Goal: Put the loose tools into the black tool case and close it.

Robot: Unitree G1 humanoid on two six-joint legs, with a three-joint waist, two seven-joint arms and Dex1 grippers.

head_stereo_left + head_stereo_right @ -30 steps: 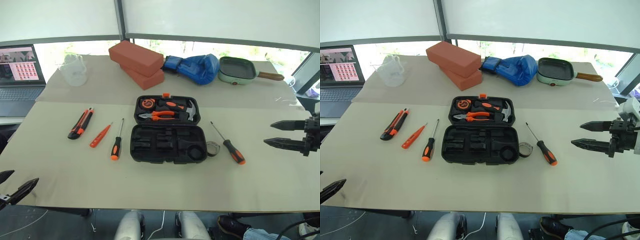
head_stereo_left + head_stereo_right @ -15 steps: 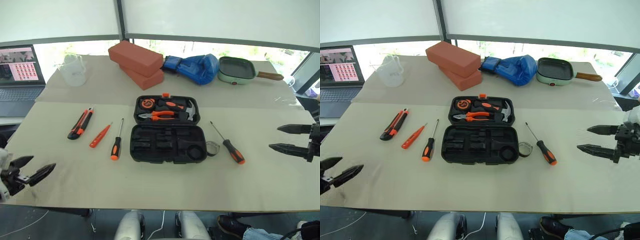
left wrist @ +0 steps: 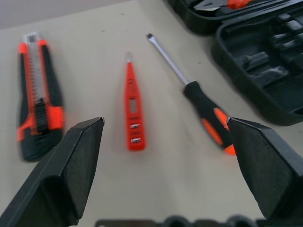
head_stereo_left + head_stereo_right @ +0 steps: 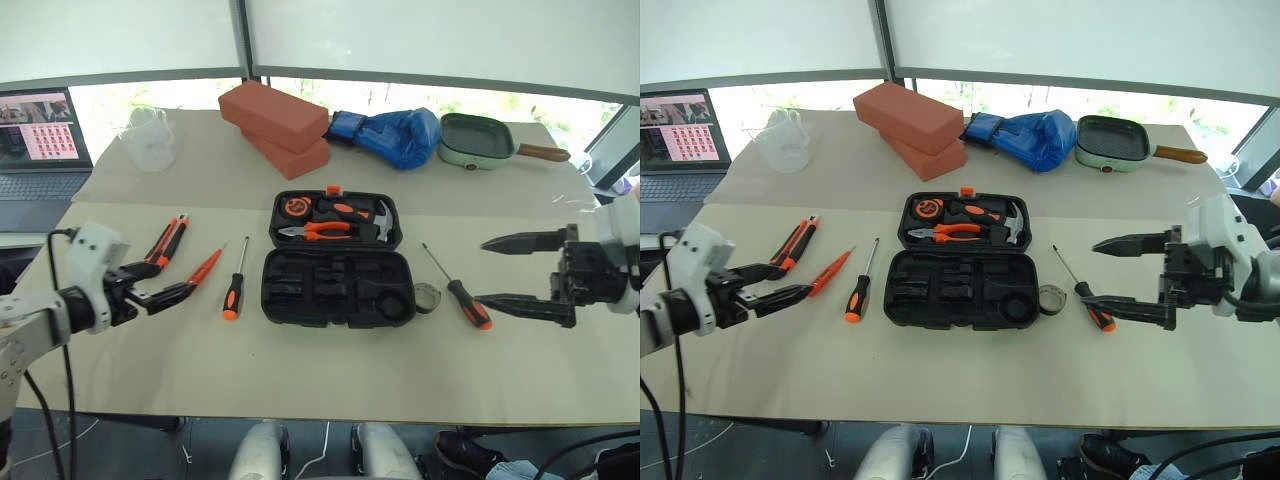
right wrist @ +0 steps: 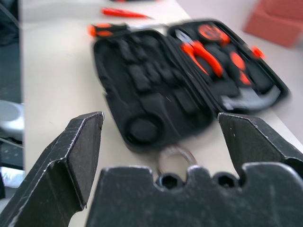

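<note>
Beige tbl (image 4: 300,370): blk case (image 4: 337,288) open.

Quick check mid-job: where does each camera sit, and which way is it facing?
Head pair: on the head, facing forward and down over the table; left gripper and right gripper open.
Left wrist: along its fingers at the thin orange voltage tester.
Right wrist: along its fingers.
Both wrist views share the open black tool case.
</note>
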